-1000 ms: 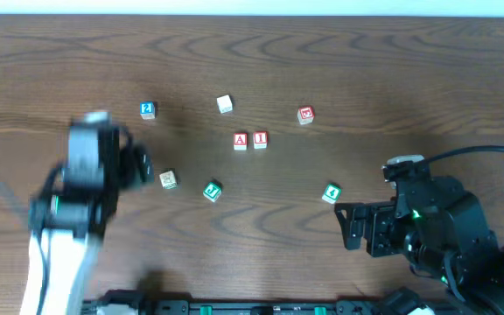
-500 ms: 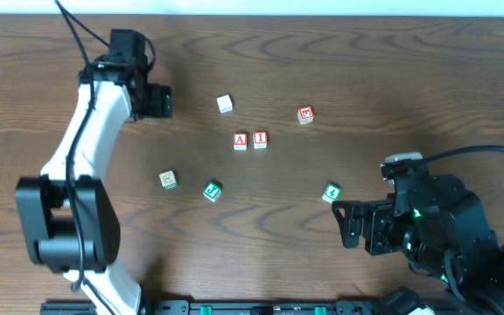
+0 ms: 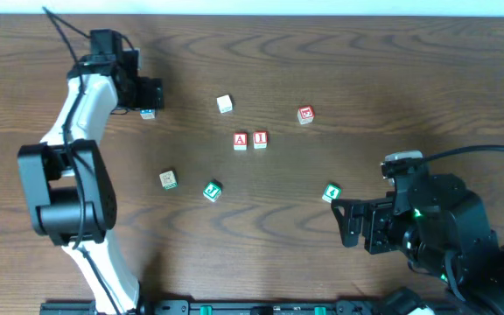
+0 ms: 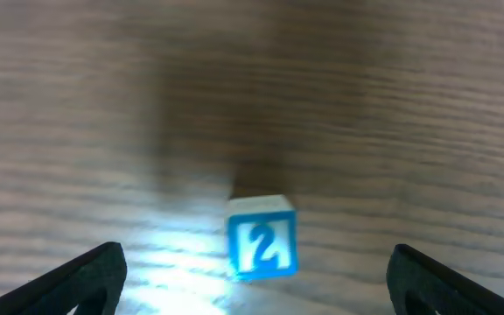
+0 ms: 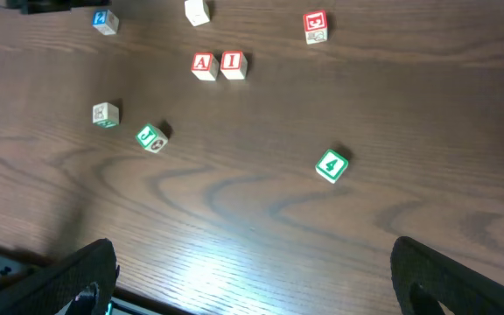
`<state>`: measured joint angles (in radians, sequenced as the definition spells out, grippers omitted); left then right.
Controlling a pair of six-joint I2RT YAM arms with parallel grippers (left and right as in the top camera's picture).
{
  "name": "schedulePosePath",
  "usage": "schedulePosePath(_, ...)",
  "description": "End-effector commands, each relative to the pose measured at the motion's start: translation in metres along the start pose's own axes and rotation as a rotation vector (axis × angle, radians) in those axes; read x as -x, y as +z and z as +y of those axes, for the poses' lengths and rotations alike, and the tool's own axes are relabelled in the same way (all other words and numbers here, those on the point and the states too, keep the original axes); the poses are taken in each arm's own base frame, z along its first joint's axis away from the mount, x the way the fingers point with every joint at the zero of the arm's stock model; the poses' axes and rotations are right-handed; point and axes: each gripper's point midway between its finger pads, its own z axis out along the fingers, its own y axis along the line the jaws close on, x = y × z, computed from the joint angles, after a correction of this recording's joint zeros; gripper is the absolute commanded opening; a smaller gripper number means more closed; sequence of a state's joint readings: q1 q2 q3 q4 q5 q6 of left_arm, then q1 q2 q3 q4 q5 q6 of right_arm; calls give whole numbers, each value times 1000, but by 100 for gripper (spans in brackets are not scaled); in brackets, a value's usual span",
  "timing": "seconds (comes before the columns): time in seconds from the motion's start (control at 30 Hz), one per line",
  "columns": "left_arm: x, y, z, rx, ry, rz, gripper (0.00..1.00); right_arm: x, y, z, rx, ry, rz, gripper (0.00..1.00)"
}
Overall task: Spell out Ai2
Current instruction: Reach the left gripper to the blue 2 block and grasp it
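From above, the A block (image 3: pixel 241 140) and the I block (image 3: pixel 260 139) sit side by side with a small gap near the middle of the desk (image 3: pixel 366 70), A on the left, so the word's first two characters look to be in place. The 2 block (image 3: pixel 148 113) lies well apart from them at the far left, partly hidden under the left claw (image 3: pixel 151 94), which hangs right over it. This looks like the approach to pick up the last character. The right claw (image 3: pixel 348 226) is raised at the right, near the green 4 block (image 3: pixel 331 193), clear of the working area.

The left wrist view is blurred, but the blue 2 block sits squarely between the fingers (image 4: pixel 86 276). They stand wide apart in the lower corners and neither touches it. That centring suits a straight drop and squeeze.

In the right wrist view its own fingers (image 5: pixel 86 271) are also spread, with nothing between them. The desk just right of the I block is bare, short of the red block (image 5: pixel 315 25), and is probably where the 2 belongs.
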<state>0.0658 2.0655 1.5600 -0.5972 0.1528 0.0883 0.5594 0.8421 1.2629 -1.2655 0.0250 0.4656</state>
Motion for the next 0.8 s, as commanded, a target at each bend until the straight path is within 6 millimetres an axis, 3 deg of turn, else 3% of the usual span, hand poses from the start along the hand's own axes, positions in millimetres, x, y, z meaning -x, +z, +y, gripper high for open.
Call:
schedulePosePath(0.0,5,10,-6,12,67,0,96,2,-1,-2,-8,-5,-12,99)
schedulePosePath(0.17,0,25,-7,54,95,22,96,2,-1,-2,-10,-5,-10,99)
schedulePosePath(0.6,-14,38,6,114,36,77,100,3,0,-1,-8,-5,-13,99)
schedulePosePath(0.77,-15,40,6,115,25,79,85,3,0,-1,-8,-4,-13,99)
